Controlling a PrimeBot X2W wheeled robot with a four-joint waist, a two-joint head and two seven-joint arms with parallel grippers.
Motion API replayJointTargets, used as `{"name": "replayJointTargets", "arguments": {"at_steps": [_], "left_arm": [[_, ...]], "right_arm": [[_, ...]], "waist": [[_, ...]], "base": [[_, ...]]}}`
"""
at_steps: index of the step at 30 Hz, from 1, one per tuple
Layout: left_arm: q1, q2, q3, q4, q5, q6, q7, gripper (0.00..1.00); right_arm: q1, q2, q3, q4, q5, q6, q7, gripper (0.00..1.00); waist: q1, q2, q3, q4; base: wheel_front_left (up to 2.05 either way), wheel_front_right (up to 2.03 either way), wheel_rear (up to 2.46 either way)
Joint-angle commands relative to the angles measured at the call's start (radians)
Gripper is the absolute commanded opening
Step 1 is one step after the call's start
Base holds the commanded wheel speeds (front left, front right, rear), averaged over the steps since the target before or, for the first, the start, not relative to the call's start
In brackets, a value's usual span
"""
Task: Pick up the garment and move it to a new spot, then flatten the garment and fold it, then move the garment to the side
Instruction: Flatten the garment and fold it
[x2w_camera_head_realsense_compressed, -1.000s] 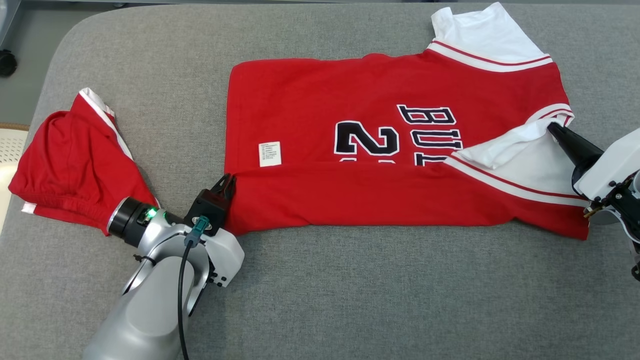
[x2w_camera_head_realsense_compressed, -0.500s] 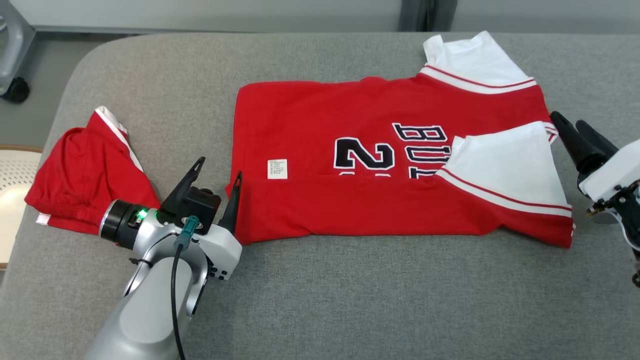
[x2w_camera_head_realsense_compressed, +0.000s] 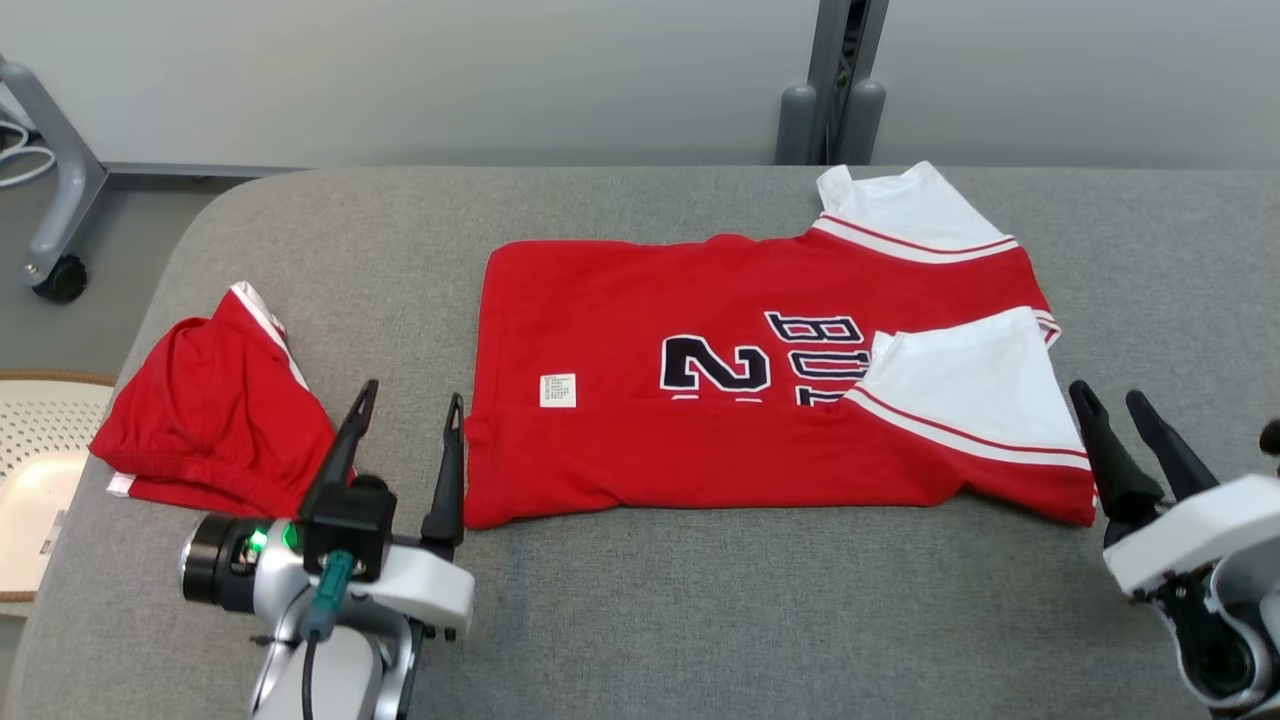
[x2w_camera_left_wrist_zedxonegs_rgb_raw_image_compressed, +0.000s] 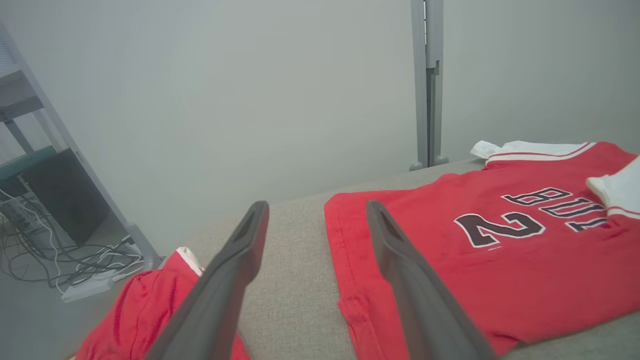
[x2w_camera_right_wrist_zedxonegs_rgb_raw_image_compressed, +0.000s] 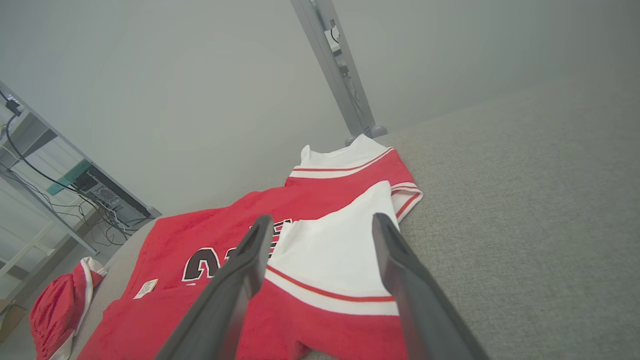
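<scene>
Lying flat, once folded, the jersey (x2w_camera_head_realsense_compressed: 700, 300) likely needs more folds; left gripper (x2w_camera_head_realsense_compressed: 414, 392) and right gripper (x2w_camera_head_realsense_compressed: 1106, 390) flank it gaping, empty.

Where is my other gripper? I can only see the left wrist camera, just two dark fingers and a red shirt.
Observer: Your right gripper is by the jersey's other end, next to a folded-in white sleeve.
Operator: Is it holding something?
Observer: No, it's open, with nothing between its fingers.
Operator: Is anything hiding behind my finger?
Observer: Yes, a small white label on the jersey, near your left gripper.
</scene>
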Motion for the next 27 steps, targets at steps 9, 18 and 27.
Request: {"name": "replayJointTargets", "arguments": {"at_steps": [9, 18, 27], "left_arm": [[0.140, -0.043, 0.033, -0.099, 0.005, 0.020, 0.000, 1.00], [0.215, -0.074, 0.068, -0.139, 0.019, 0.005, 0.000, 1.00], [0.199, -0.086, 0.113, -0.107, -0.044, -0.049, 0.000, 1.00]], "right_arm": [[0.158, 0.092, -0.071, -0.077, -0.204, 0.000, -0.164, 1.00], [0.241, 0.186, -0.146, -0.122, -0.297, 0.000, -0.197, 1.00], [0.230, 0.223, -0.184, -0.119, -0.270, 0.000, -0.151, 1.00]], "waist": [[0.0000, 0.0000, -0.034, -0.018], [0.0000, 0.0000, -0.032, -0.028], [0.0000, 0.0000, -0.014, -0.033]], "base": [[0.00, 0.00, 0.00], [0.00, 0.00, 0.00], [0.00, 0.00, 0.00]]}}
